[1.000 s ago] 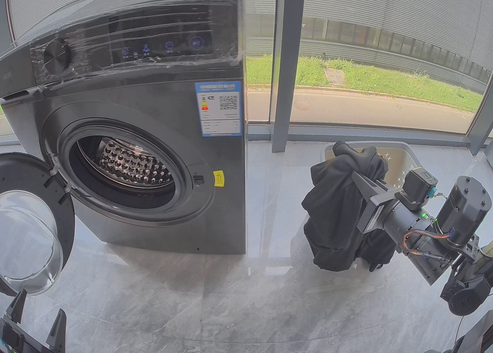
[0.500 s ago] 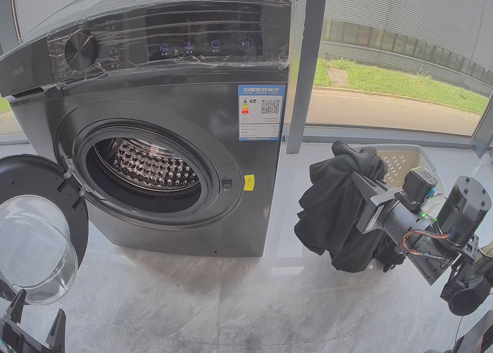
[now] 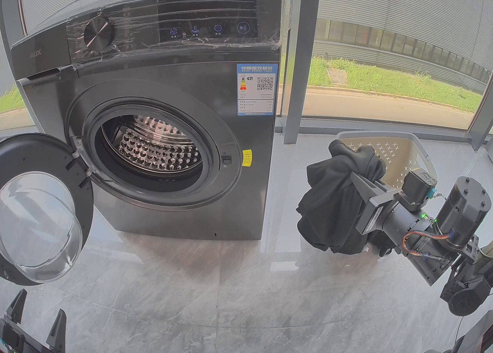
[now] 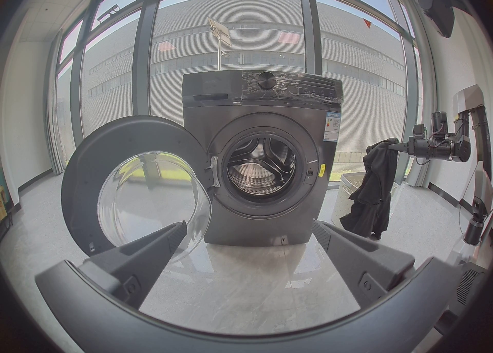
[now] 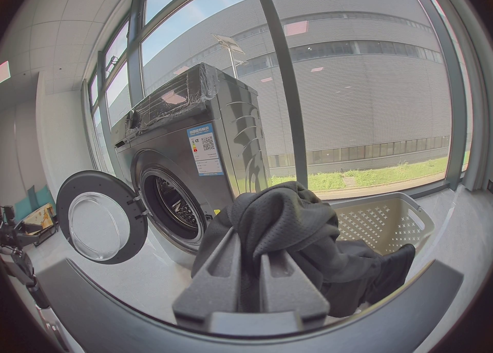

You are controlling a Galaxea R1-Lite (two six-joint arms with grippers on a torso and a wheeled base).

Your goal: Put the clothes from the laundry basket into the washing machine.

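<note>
At the far left, well above the floor, the left gripper (image 3: 41, 302) stands with its fingers spread wide and nothing between them. Just beyond it the washing machine's round door (image 3: 31, 149) is swung fully out on its left hinge, its glass bowl facing the robot. The washing machine (image 3: 169, 82) itself stands against the window, its porthole uncovered, and the perforated steel wall of the drum (image 3: 154, 151) shows through the opening.

To the right of the machine a strip of grey tiled floor (image 3: 277, 205) runs back to a vertical window post (image 3: 298, 51). Across that strip hangs a dark garment (image 3: 334, 200), held up off the floor, its lower folds dangling free and well apart from the machine's side. The right gripper (image 5: 249, 243) has its fingers pinched together on the upper folds of this garment. Directly behind it sits the pale laundry basket (image 3: 405, 138), with star-shaped holes in its wall. More dark cloth lies at its near rim, and it cannot be told whether that belongs to the same garment.

The floor in front of the machine lies open from the door's edge across to the hanging garment.
</note>
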